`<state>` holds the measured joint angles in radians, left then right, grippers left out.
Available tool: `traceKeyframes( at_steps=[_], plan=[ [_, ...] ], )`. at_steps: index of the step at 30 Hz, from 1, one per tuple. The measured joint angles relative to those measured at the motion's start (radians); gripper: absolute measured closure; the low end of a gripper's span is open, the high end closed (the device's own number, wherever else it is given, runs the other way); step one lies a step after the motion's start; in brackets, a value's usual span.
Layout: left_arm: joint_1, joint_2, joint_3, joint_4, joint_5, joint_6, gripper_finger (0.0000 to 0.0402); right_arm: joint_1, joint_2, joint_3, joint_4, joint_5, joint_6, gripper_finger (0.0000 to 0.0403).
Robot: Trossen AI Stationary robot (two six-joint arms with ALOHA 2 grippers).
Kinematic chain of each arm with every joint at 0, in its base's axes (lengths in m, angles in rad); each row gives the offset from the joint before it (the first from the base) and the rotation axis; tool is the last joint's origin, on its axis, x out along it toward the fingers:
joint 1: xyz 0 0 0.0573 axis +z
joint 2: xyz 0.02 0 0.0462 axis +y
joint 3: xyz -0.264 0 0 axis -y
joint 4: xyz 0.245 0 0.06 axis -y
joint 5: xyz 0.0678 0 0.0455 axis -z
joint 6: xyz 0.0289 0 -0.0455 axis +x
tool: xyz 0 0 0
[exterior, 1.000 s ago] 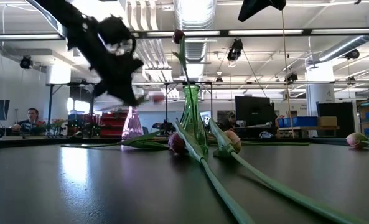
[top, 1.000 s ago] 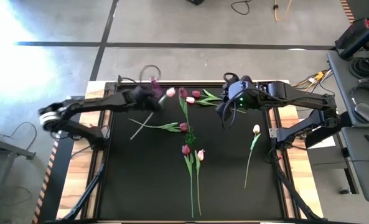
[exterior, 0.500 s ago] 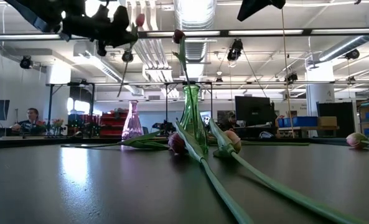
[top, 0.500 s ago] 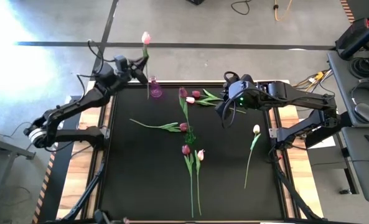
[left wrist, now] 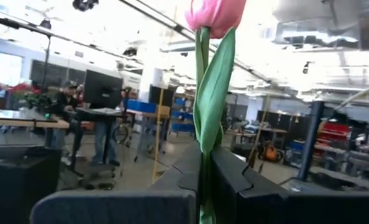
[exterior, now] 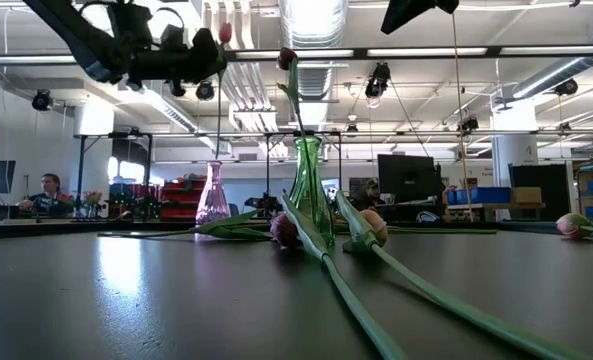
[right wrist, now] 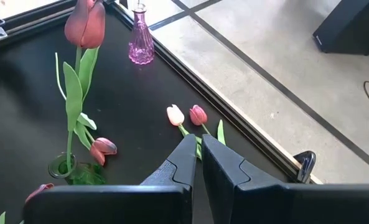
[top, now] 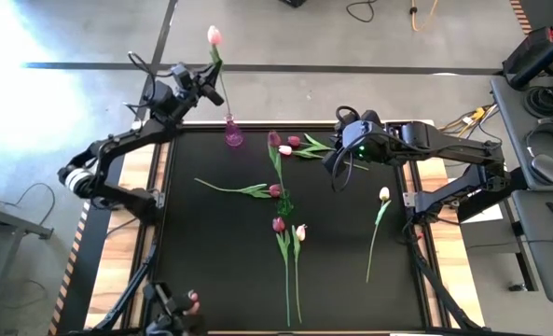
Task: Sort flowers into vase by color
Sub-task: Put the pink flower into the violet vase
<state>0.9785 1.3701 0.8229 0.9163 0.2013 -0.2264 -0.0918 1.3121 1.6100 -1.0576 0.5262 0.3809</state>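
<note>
While my left pincer (top: 201, 82) pinches one pink tulip (top: 214, 35) shut above the pink vase (top: 232, 136), only one red tulip (right wrist: 84, 25) stands in the green vase (exterior: 307, 178), and many flowers (top: 287, 229) lie waiting.

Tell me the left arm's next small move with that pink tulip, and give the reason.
Probably lower it straight down, feeding the stem into the pink vase. The left tool is shut on the pale pink tulip, held upright high above the table, its stem hanging roughly over the vase's narrow neck. The green vase already holds a dark red tulip.

There are eight tulips (top: 279, 225): four dark red, four pale pink. There are two vases (top: 232, 136), one pink and one green.
</note>
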Motion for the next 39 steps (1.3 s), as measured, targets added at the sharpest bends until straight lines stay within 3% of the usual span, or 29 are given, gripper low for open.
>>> traceKeyframes(
  at_steps=[10,33,39],
  plan=[
    [0.017,0.054,0.102,-0.010,0.048,0.000,0.0401,0.000,0.000,0.000,0.000,0.000,0.013,0.0385],
    [0.027,0.019,-0.082,0.028,0.025,0.023,0.0401,0.000,0.000,0.000,0.001,0.025,0.011,0.0385],
    [0.027,0.019,-0.100,-0.008,0.025,0.050,0.0371,0.000,0.000,0.000,0.043,0.027,0.000,0.0385]
  ],
)
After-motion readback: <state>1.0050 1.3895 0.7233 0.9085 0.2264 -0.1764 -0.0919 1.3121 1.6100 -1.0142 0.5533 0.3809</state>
